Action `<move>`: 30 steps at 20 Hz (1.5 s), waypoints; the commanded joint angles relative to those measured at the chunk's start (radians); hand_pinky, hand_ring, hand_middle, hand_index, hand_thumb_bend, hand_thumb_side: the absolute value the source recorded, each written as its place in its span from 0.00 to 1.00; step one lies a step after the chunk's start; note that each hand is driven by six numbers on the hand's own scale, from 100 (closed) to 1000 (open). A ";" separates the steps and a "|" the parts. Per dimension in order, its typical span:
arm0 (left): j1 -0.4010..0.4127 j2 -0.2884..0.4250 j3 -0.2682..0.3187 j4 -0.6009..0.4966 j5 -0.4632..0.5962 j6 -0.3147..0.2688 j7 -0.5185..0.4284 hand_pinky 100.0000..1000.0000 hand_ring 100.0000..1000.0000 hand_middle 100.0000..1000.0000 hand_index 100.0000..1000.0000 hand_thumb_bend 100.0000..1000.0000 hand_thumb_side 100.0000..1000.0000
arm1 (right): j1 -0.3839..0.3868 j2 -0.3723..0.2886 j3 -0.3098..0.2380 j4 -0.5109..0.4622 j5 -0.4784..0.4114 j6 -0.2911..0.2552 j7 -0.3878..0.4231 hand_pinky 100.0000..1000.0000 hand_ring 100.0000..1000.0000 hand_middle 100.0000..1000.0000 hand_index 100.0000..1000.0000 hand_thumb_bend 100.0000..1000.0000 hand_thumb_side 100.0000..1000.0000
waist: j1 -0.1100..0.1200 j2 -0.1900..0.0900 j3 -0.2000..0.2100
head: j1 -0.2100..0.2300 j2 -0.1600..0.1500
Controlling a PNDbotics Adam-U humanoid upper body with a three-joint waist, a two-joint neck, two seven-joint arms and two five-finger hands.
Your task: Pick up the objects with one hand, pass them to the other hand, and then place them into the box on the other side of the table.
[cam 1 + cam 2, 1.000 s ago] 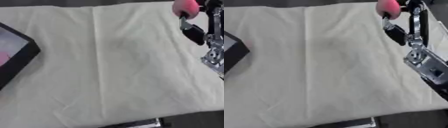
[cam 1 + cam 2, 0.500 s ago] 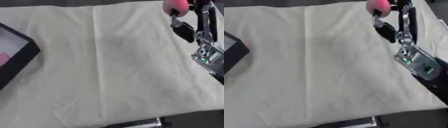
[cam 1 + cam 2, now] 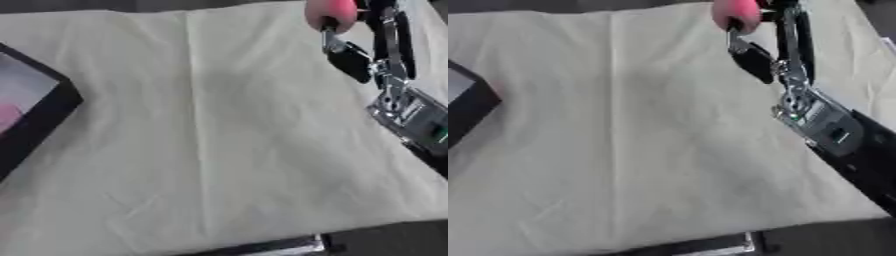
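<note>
At the far right of the table (image 3: pixel 227 150), which is covered with a pale cream cloth (image 3: pixel 201 100), the robot's right hand (image 3: pixel 754 47) reaches in from the lower right with its fingers and thumb curled round a pink rounded object (image 3: pixel 735 14), holding it up near the top edge of the view. The black and silver forearm (image 3: pixel 820 120) runs down from the hand toward the lower right corner. Compared with a second ago, the hand and the pink object have shifted leftward, away from the right edge and further in over the cloth, and more of the forearm now shows in the right eye view. At the left edge sits a black box (image 3: pixel 39 120), open on top, with a grey inner floor and something pink (image 3: pixel 7 116) lying inside it; in the right eye view only its dark corner shows. The box lies in the same place on the cloth as before, well apart from the held object, with the wide bare middle of the cloth between them. The creases in the cloth look unchanged. The left hand shows in neither view.
</note>
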 commanded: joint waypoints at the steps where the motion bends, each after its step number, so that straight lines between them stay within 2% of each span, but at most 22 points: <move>1: -0.031 -0.011 -0.024 0.007 -0.033 -0.007 -0.039 1.00 0.65 0.66 0.72 0.00 0.57 | -0.024 -0.013 0.003 -0.010 -0.005 -0.004 0.008 0.64 0.70 0.55 0.53 0.01 0.00 | 0.012 -0.014 0.004 | 0.012 -0.007; 10: -0.055 -0.092 -0.099 0.064 -0.115 -0.027 -0.138 1.00 0.69 0.72 0.77 0.00 0.61 | -0.090 0.007 0.059 -0.010 0.000 -0.004 0.056 0.64 0.70 0.55 0.53 0.01 0.00 | 0.012 -0.002 0.015 | 0.035 -0.020; 21: -0.079 -0.171 -0.146 0.134 -0.183 -0.066 -0.206 1.00 0.70 0.72 0.77 0.01 0.60 | -0.158 0.033 0.117 -0.010 0.001 -0.050 0.124 0.64 0.71 0.55 0.53 0.01 0.00 | 0.010 0.011 0.016 | 0.056 -0.024; 25: -0.090 -0.200 -0.158 0.151 -0.190 -0.074 -0.222 1.00 0.69 0.72 0.77 0.01 0.63 | -0.176 0.038 0.132 -0.010 -0.007 -0.055 0.145 0.63 0.71 0.55 0.53 0.00 0.00 | 0.012 0.020 0.024 | 0.051 -0.035; 30: -0.098 -0.221 -0.171 0.149 -0.186 -0.077 -0.247 1.00 0.70 0.72 0.78 0.02 0.64 | -0.172 0.047 0.142 -0.010 0.003 -0.030 0.161 0.63 0.71 0.55 0.53 0.01 0.00 | 0.013 0.032 0.035 | 0.037 -0.047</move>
